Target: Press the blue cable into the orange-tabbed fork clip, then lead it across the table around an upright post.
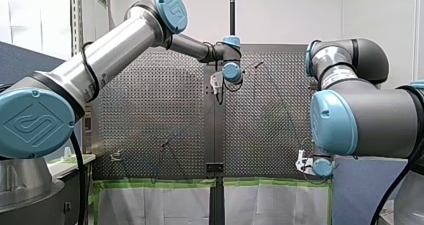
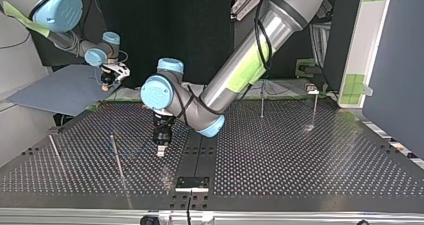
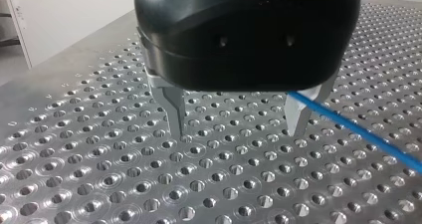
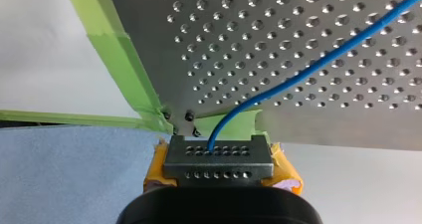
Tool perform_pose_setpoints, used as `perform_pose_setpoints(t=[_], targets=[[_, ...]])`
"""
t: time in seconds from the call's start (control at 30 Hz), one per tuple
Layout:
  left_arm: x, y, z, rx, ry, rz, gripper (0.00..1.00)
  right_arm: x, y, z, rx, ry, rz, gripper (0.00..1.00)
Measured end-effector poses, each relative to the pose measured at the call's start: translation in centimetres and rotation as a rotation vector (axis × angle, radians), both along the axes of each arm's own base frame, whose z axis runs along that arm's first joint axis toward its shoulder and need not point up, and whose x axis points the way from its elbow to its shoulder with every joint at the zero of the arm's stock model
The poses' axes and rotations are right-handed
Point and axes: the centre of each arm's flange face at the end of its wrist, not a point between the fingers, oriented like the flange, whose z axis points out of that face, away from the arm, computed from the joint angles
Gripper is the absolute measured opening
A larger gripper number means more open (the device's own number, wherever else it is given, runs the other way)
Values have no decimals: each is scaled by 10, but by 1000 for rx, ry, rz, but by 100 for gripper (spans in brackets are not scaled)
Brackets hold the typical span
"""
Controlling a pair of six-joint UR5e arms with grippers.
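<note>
Our left arm comes in from the top right and reaches past the middle. Its gripper (image 2: 160,144) hangs tip-down just above the table (image 2: 310,160). A faint blue cable (image 2: 132,153) lies between it and a thin post (image 2: 117,157) nearby. Our right gripper (image 2: 106,79) hovers beyond the table's far left corner, over a grey sheet (image 2: 50,92).

Silver-grey arms (image 1: 115,45), blue joint caps (image 1: 35,122), black cables (image 1: 80,185)

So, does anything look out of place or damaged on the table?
Nothing looks damaged or spilled. One point: my left gripper is open, so the blue cable only passes by one finger, unclamped, while my right gripper holds it beyond the table corner.
</note>
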Motion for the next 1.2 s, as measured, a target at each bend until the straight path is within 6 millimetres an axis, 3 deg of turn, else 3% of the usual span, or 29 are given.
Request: perform_pose_setpoints(t=[0.63,1.2], targets=[[1,1,0,0,1,6,99,-4,-6,-9,-14,-2,-5,0],[-2,20,-8,20,93,93,99,-2,-5,-10,-6,-2,-1,0]])
